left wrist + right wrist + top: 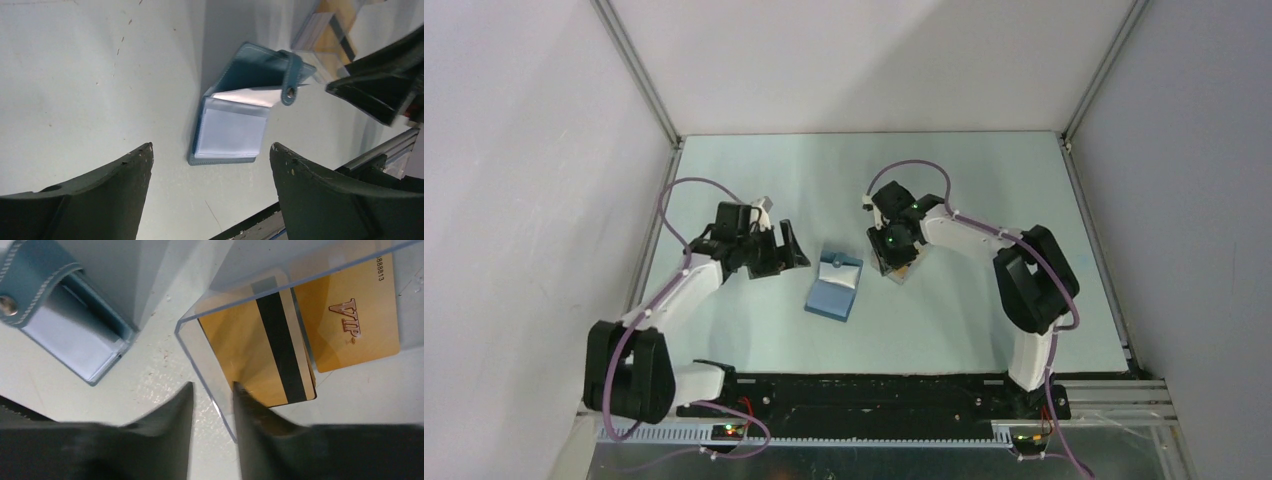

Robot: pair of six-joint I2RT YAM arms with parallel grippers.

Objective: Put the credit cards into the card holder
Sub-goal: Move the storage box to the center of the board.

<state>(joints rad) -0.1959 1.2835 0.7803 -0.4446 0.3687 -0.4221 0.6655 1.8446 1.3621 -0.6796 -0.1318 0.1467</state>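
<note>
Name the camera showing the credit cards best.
Right wrist: the credit cards sit close and sharp in the clear tray, stripe and VIP lettering readable. Left wrist shows a blurred edge; top view only an orange speck.

credit cards point(250, 355): 2 yellow-orange | card holder point(833, 288): 1 | clear tray point(200, 374): 1

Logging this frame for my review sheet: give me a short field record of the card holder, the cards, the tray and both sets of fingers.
card holder: blue, lying open on the table between the arms, clear pockets showing
credit cards: at least two gold ones, in the clear tray; one stripe side up, one reading VIP
cards in holder: none visible
left gripper: fingers wide open, holding nothing, apart from the holder
right gripper: fingers narrowly apart, straddling a tray wall, no card held
</note>
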